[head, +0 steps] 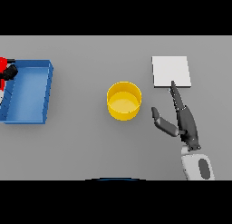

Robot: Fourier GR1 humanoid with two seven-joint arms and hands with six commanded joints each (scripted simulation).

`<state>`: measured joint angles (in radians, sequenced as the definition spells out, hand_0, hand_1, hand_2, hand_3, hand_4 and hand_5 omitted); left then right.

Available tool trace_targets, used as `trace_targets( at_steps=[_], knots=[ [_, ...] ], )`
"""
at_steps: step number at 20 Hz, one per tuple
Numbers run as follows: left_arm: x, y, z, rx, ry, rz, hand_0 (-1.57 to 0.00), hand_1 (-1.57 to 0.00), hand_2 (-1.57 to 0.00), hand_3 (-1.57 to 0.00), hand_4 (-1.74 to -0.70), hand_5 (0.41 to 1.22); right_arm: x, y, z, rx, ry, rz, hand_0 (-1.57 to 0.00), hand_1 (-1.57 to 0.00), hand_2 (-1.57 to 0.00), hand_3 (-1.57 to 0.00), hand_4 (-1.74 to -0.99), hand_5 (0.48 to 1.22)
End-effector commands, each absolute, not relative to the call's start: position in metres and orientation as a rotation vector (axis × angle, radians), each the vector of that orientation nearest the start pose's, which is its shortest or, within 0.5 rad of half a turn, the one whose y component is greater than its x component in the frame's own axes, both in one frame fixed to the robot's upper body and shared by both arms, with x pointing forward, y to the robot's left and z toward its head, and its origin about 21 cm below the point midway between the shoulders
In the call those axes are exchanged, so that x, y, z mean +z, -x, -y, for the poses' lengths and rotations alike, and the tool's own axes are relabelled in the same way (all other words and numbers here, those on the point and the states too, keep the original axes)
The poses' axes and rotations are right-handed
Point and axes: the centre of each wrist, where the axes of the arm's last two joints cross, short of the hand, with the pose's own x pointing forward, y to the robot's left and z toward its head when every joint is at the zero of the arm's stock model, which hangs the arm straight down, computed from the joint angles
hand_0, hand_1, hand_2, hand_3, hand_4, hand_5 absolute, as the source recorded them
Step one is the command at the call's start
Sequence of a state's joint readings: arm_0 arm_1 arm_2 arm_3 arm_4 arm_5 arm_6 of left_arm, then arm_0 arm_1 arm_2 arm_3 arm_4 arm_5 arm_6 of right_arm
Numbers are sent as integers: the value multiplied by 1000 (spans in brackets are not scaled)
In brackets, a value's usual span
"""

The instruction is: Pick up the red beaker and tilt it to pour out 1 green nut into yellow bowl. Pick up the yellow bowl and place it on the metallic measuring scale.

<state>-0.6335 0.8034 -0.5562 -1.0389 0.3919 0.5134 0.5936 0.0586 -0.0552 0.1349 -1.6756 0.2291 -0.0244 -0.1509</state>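
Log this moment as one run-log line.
left hand: shut on red beaker, by blue bin | right hand: open, between yellow bowl and scale

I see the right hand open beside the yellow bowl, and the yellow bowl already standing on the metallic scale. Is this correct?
Not fully. In the head view the right hand is open beside the yellow bowl, but the bowl stands on the grey table, not on the metallic scale. The scale lies apart from it, behind and to its right, with nothing on it.

Yellow bowl (123,100), blue tray (28,91), pale grey scale (171,71), grey table (90,141).
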Motion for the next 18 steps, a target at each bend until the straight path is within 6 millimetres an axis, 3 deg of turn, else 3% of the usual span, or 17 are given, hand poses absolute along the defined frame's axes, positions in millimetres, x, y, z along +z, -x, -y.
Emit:
trace_targets(
  at_steps=[1,2,3,4,5,6,8,10,12,18],
  knots=[
    [101,-367,-334,-101,-710,973,-1571,-1571,-1571,-1366,-1735,955,9,-230,213,304,123,1770,1,1,1,1,-1168,679],
    [101,-363,-335,-140,-695,959,-1571,-1571,-1571,-1407,-1661,888,11,-232,215,306,135,1764,1,1,1,1,-1165,678],
    [102,-359,-333,-169,-671,970,-1571,-1571,-1571,-1368,-1493,827,10,-230,215,311,141,1768,1,1,1,1,-1165,675],
    [104,-353,-334,-243,-663,986,-1571,-1545,-1489,-1238,-1311,774,12,-229,216,314,141,1772,1,1,1,1,-1163,671],
    [106,-350,-336,-298,-648,1004,-1495,-1380,-1311,-1098,-1155,740,12,-231,217,312,142,1760,1,1,1,1,-1159,669],
    [104,-346,-336,-342,-589,1024,-1253,-1104,-1049,-884,-1031,714,10,-230,217,318,141,1761,1,1,1,1,-1161,669],
    [108,-342,-343,-380,-540,1007,-802,-706,-671,-565,-870,682,9,-230,214,308,130,1764,1,1,1,1,-1156,673],
    [107,-342,-348,-439,-567,974,-513,-452,-429,-361,-785,656,8,-229,216,316,143,1766,1,1,1,1,-1147,680],
    [100,-344,-343,-470,-588,968,-328,-289,-274,-231,-750,647,11,-229,213,319,131,1775,1,1,1,1,-1148,688],
    [97,-354,-339,-442,-652,999,-85,-75,-71,-60,-705,653,11,-230,212,328,155,1755,1,1,1,1,-1178,679]
  ],
)
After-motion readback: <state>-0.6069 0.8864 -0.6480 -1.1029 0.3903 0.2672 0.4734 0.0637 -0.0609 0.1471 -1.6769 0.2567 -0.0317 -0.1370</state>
